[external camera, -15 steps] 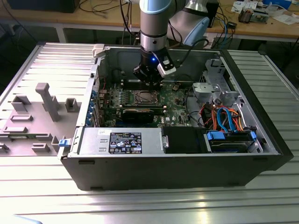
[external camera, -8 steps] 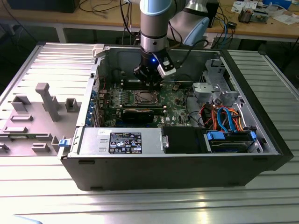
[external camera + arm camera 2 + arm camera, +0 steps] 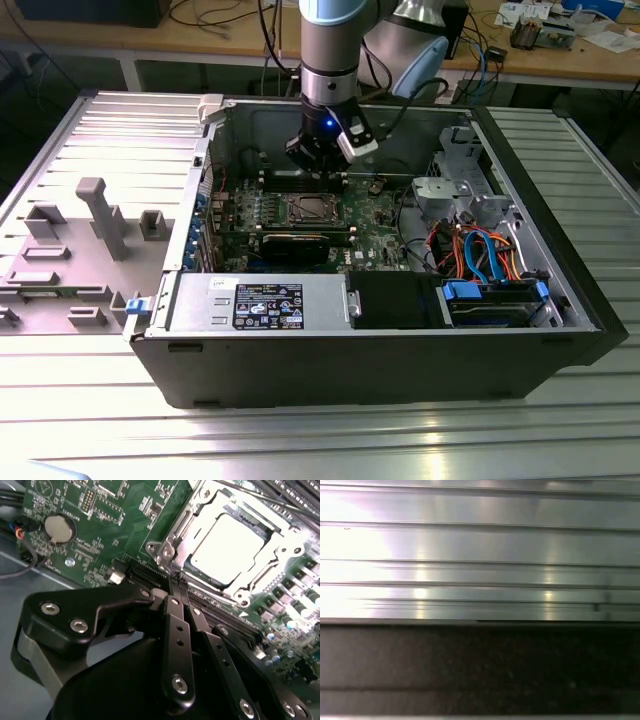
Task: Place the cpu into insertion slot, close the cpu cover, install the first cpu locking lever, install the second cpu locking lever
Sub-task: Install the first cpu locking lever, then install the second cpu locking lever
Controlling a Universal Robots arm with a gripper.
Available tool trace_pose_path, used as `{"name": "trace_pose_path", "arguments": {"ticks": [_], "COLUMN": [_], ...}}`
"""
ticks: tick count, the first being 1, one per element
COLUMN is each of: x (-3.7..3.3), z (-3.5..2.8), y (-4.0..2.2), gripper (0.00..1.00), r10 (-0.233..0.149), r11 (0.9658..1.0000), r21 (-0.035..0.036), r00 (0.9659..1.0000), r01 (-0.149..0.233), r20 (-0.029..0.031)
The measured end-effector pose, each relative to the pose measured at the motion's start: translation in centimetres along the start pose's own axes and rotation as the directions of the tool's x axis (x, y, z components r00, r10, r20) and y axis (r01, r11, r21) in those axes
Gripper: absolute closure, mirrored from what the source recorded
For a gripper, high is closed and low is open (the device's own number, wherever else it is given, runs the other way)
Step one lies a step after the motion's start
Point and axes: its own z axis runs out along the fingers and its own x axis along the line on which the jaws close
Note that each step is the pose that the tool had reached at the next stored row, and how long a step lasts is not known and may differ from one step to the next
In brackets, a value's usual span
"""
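The cpu (image 3: 227, 547) already sits in the insertion slot (image 3: 170, 550) on the green motherboard (image 3: 105, 515), near the middle of the open computer case (image 3: 380, 370), with the silvery cpu cover (image 3: 260, 567) seemingly down around it. The gripper (image 3: 179, 592) hangs just beside the socket's edge, fingers pressed together and holding nothing. Whether either locking lever is latched I cannot tell: glare washes out the frame.

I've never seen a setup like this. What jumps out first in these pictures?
An open black computer case lies on a ribbed metal table, with a grey robot arm reaching down into it. Its black gripper, fingers together, hovers beside the silvery square cpu cover around the pale metal cpu on the green circuit board.
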Motion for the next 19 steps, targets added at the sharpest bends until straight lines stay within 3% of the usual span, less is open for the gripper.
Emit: {"name": "trace_pose_path", "arguments": {"ticks": [4, 19], "x": [0.02, 0.03], "z": [-0.04, -0.07], "y": [-0.79, -1.30], "gripper": [0.89, 0.89], "r10": [0.000, 0.000], "r11": [1.0000, 1.0000], "r21": [0.0018, 0.0017], "r00": [1.0000, 1.0000], "r01": [0.000, 0.000], "r20": [-0.0003, -0.0003]}}
